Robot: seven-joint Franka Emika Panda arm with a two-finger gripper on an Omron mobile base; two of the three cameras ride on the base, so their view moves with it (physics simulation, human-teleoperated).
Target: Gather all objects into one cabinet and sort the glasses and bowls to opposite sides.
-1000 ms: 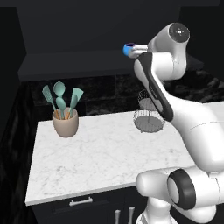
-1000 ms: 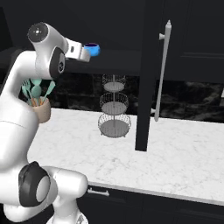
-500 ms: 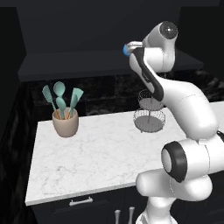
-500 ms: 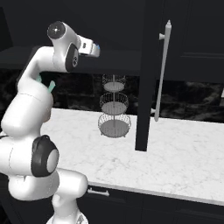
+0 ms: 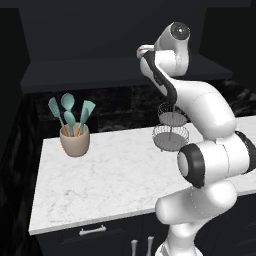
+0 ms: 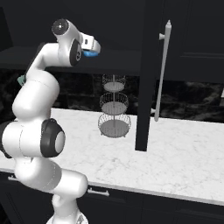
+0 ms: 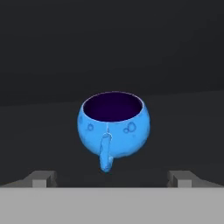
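Fingertips (image 7: 43,178) sit nearest to us in the hand view, spread wide at the two lower corners with nothing pinched between them; the gripper (image 7: 112,179) is fully parted. Just beyond them we see the blue cup (image 7: 113,131) standing upright on the dark shelf of the cabinet (image 7: 175,52), its handle turned toward us and its purple inside showing. We cannot tell whether the tips touch it; they look apart from it.

Compared with a second ago, our arm has swung round: the upper joint now stands higher and the hand (image 6: 89,43) points into the cabinet (image 5: 125,70), with a sliver of the cup (image 6: 92,53) showing under it in the right base view. We judge that this lines us up on the cup resting on the shelf, either just set down or about to be taken for sorting.

Farther off, the wire stand (image 6: 114,109) and utensil pot (image 5: 75,139) rest on the marble counter (image 5: 110,185).
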